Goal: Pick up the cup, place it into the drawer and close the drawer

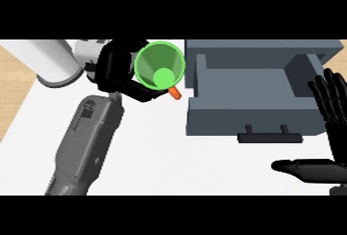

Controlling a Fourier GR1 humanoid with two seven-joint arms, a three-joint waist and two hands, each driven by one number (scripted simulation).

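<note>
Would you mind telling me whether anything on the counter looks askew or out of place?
Only the green cup: held by the left hand, it is tipped so its mouth faces the camera, beside the open drawer. Nothing looks spilled or damaged.

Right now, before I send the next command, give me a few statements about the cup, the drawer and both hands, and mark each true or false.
1. The left hand has its fingers curled round the green cup. True.
2. The cup already sits inside the drawer. False: it is held to the left of the drawer, outside it.
3. The drawer is pulled open, its inside showing. True.
4. The right hand grips the drawer's handle. False: it shows open at the view's right edge, apart from the handle.
5. A small orange thing shows just below the cup. True.
</note>
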